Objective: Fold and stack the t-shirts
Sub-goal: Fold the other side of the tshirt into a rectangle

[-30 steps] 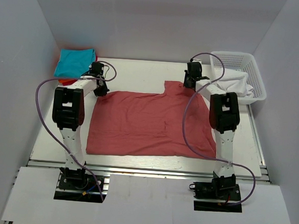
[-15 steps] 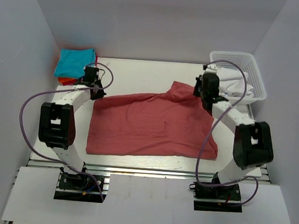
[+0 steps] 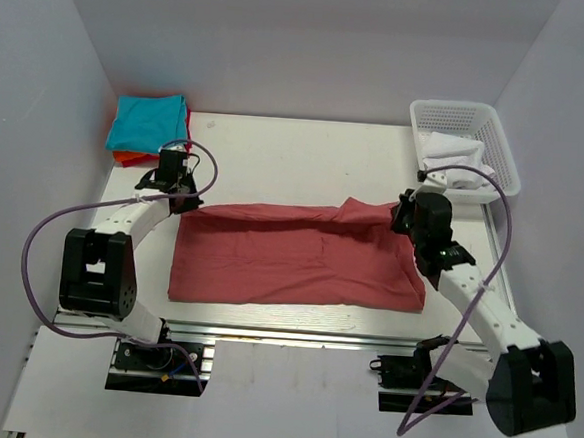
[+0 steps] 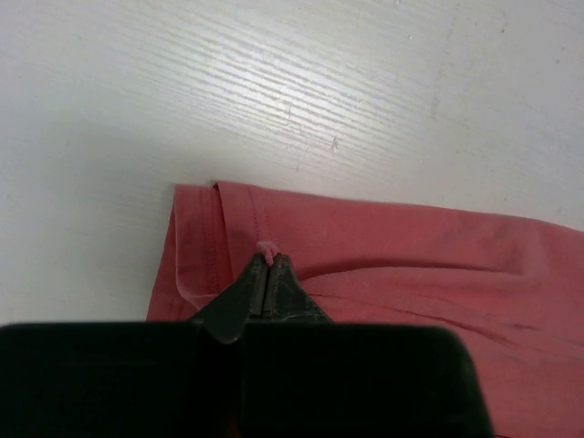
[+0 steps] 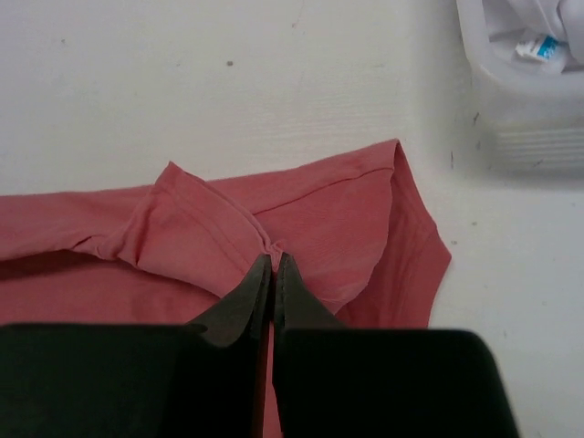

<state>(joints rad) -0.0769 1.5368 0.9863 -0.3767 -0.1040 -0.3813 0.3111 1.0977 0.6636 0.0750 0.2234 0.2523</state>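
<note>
Salmon-red t-shirt (image 3: 299, 255) lies mid-table as a wide band running left to right. Near edge sits flat, close to the table's (image 3: 277, 148) near rim. Far edge rumpled, with a doubled fold toward the right end.

Left gripper (image 4: 266, 260): jaws closed tight, a small nub of salmon cloth nipped between the tips. It has the shirt's far-left corner, just inside the stitched hem. Bare table beyond.

Right gripper (image 5: 272, 260): jaws closed as well, pinching a raised ridge of the same shirt at its far-right corner. Fabric puckers toward the tips and a hemmed flap falls off to the right.

Both arms reach in low from either side, well apart, with the shirt stretched between them.

Far-left corner of table: teal t-shirt (image 3: 148, 121), folded, on top of a small pile. An orange-red layer (image 3: 126, 157) shows beneath it.

Far-right corner: white lattice basket (image 3: 498, 143) holding crumpled white cloth (image 3: 455, 150), clear of the salmon shirt.
</note>
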